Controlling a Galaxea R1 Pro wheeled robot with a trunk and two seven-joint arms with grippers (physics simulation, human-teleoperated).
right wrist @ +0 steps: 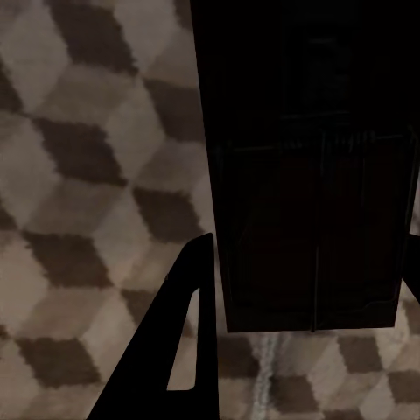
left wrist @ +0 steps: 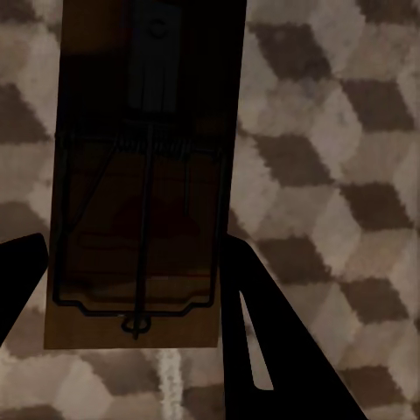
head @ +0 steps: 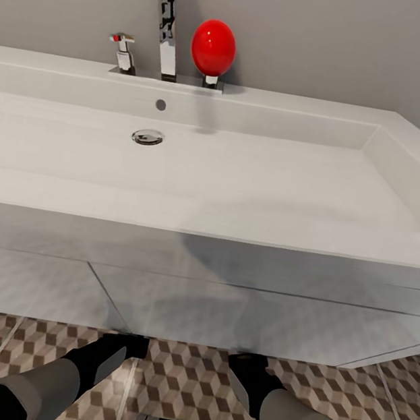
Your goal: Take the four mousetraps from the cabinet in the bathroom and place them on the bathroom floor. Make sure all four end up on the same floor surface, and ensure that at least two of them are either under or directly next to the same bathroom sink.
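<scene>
White basin of the sink spanned the head view, its chrome tap and red ball standing at the back rim against the grey wall. Below the sink, the white vanity front ran down to the bathroom floor, tiled in brown, beige and white cubes.

Both arms reached low toward the vanity's foot, forearms just above the tiles, one to each side of the sink's middle.

Left gripper: its dark fingers sat on either side of a mousetrap, tan board with dark wire spring and bar, seen over the tiles. Fingers appeared clamped on the board's edges.

Right gripper: a second mousetrap, deep in shadow and nearly black, lay between its fingers over the same tile pattern. One finger edge touched the board; grip looked closed on it, though the shadow made it hard to confirm.
</scene>
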